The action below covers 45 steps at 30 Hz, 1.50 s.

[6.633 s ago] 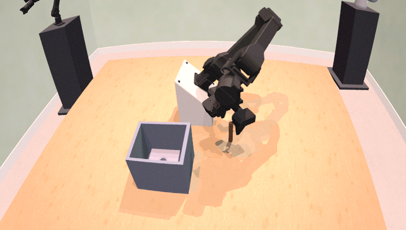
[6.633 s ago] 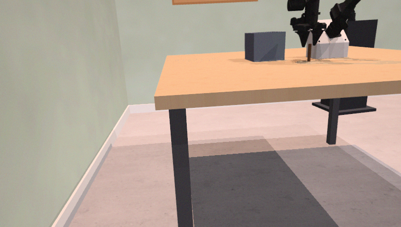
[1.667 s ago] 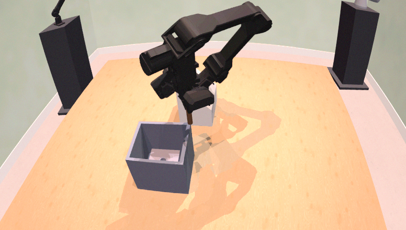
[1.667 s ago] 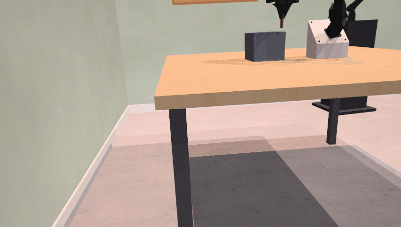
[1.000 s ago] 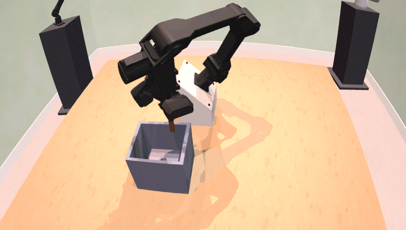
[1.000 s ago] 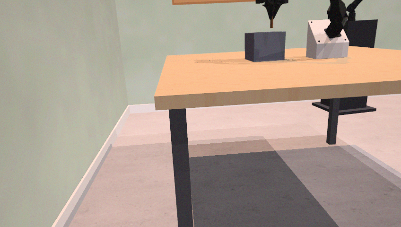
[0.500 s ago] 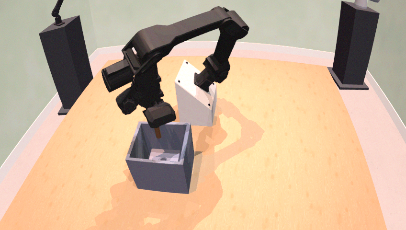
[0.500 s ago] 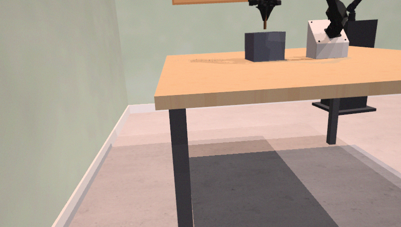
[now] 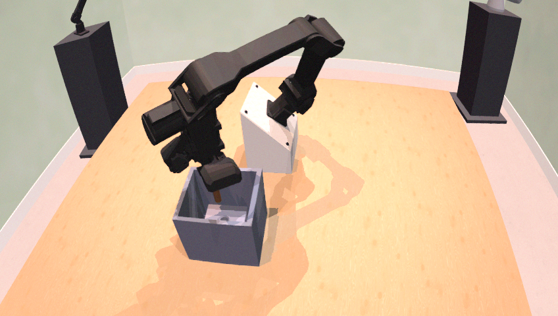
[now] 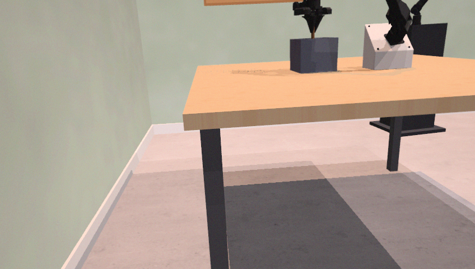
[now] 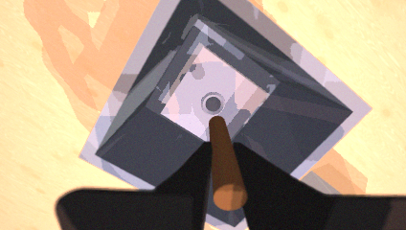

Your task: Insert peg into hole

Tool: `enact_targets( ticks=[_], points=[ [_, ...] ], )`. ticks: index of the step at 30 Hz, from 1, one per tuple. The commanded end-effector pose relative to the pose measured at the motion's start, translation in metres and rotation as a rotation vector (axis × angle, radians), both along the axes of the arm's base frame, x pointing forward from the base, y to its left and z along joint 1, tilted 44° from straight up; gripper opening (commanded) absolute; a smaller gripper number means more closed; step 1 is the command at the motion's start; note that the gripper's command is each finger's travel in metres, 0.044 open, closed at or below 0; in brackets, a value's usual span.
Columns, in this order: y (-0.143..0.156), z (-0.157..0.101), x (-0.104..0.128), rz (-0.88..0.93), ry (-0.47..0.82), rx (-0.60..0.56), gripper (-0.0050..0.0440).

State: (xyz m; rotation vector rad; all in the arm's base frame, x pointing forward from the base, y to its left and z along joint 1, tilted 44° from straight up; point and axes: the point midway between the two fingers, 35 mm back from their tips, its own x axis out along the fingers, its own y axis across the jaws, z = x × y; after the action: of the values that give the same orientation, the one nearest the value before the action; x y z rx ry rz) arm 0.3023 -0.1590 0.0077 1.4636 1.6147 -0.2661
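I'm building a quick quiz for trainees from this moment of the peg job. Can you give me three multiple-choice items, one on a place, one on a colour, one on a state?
1. Where is the lower tip of the peg?
A. lying on the table
B. inside the open box, above the plate
C. fully seated in the hole

2. What colour is the peg?
A. brown
B. green
C. white

3. What is the claw doing?
A. open and holding nothing
B. shut on nothing
C. shut on the peg

Answers:
1 B: the top view shows the peg below the box rim, and the wrist view shows its tip short of the hole.
2 A: it shows brown in every view.
3 C: the wrist view shows the peg between the fingers.
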Motion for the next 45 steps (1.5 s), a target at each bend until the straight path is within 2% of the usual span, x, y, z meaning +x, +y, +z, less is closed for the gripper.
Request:
enact_targets(
  ticks=[1,12,45],
  points=[
    [0.004,-0.003,0.0,-0.007,0.001,0.004,0.0],
    [0.033,-0.033,0.005,-0.007,0.001,0.004,0.0],
    [0.047,-0.047,0.007,-0.007,0.001,0.004,0.0]
  ],
)
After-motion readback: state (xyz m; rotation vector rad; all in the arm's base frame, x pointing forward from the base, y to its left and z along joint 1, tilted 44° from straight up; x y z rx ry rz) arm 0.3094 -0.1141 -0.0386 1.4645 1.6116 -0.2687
